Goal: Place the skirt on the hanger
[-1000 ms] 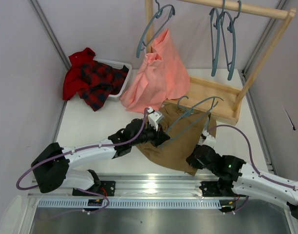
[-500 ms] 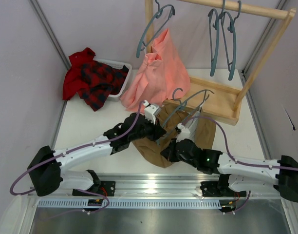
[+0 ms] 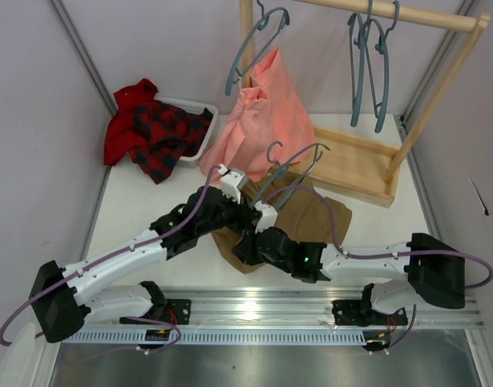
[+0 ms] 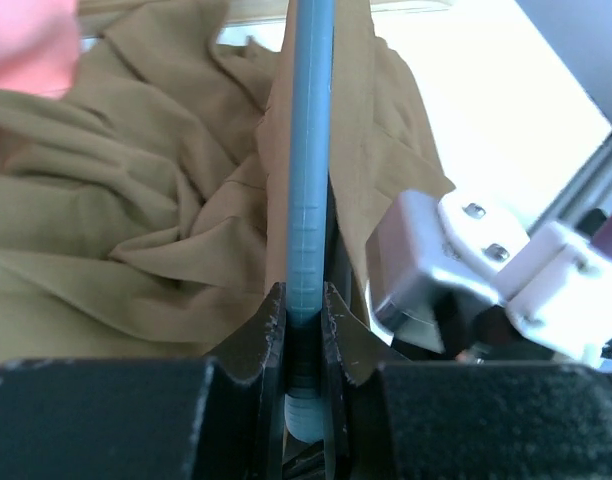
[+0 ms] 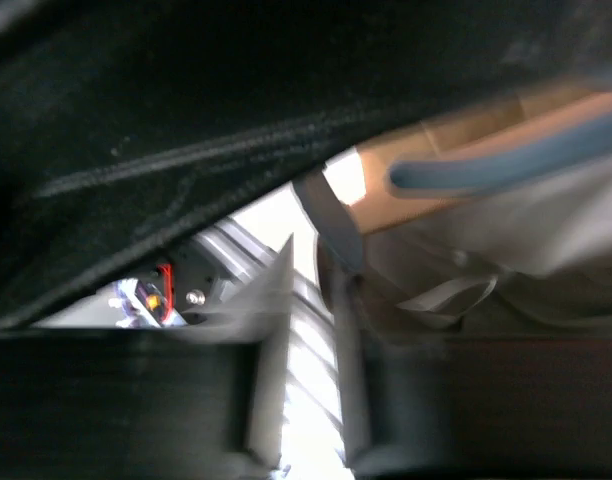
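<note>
The khaki skirt (image 3: pixel 315 214) lies crumpled on the table, one part draped over the slate-blue hanger (image 3: pixel 293 165). The hanger tilts up above it, hook (image 3: pixel 272 150) on top. My left gripper (image 3: pixel 248 208) is shut on the hanger's bar (image 4: pixel 308 180), the jaws (image 4: pixel 304 300) clamped on both sides of it with skirt folds (image 4: pixel 136 230) behind. My right gripper (image 3: pixel 245 246) reaches in low at the skirt's front left edge, just under the left one. The right wrist view is blurred: the gripper (image 5: pixel 311 265) shows a thin slit of light between its jaws, cloth beside it and the hanger (image 5: pixel 506 165) above.
A salmon-pink garment (image 3: pixel 258 121) hangs from a hanger (image 3: pixel 254 44) on the wooden rack (image 3: pixel 351 157) behind the skirt. Two more hangers (image 3: pixel 369 68) hang at its right. A white bin (image 3: pixel 200 133) with a red-and-black plaid garment (image 3: pixel 154 129) sits at back left.
The left gripper has carried the hanger up and to the left, dragging the skirt with it. The right arm has swung far left along the skirt's front edge.
</note>
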`<state>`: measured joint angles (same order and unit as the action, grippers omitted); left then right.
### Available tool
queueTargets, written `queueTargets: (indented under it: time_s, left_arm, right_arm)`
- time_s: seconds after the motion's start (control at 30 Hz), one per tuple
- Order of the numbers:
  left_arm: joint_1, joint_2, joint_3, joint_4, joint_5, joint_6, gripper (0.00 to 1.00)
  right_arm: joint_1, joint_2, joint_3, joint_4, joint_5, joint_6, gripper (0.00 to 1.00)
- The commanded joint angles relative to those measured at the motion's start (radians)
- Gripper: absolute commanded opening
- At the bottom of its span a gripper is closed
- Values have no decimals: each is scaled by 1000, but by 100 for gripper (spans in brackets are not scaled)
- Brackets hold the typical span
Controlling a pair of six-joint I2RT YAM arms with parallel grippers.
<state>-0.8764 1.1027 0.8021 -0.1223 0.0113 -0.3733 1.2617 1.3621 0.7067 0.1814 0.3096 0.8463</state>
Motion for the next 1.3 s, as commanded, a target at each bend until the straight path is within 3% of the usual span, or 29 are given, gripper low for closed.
queueTargets:
  time_s: [0.0, 0.03, 0.1, 0.27, 0.5, 0.8, 0.83, 0.93, 1.03, 1.1, 1.17, 1.27]
  left_arm:
    - [20, -53, -44, 110, -33, 8, 0]
    - [20, -61, -55, 116, -24, 4, 0]
    - [20, -76, -84, 146, -20, -10, 0]
    - [19, -98, -112, 150, -19, -24, 0]
    - [19, -93, -142, 187, 21, -45, 0]
    - [17, -99, -132, 170, 18, -44, 0]
    - [17, -99, -129, 165, 12, -44, 0]
    - [17, -99, -121, 147, -5, -50, 0]
    - [17, -98, -104, 136, -5, -73, 0]
    - [16, -99, -104, 141, -1, -96, 0]
    - [13, -102, -109, 147, 4, -104, 0]
    - [5, -99, -118, 141, -31, -104, 0]
  right_arm:
    - [24, 46, 86, 1, -39, -30, 31]
    - [24, 43, 94, -34, -55, -39, 46]
    - [25, 22, 105, -100, -82, -49, 66]
    - [56, -104, 116, -331, -90, -67, 74]
    - [50, -259, 79, -496, -53, -30, 72]
    - [21, -394, -9, -622, 63, 28, 57]
    - [19, -406, -25, -609, 56, 30, 51]
    - [19, -425, -79, -515, 17, 31, 39]
    - [22, -373, -113, -445, -9, 40, 23]
    - [28, -319, -116, -424, -13, 43, 18]
    - [45, -288, -108, -387, -14, 37, 4]
    - [70, -226, -93, -208, -18, 25, 0]
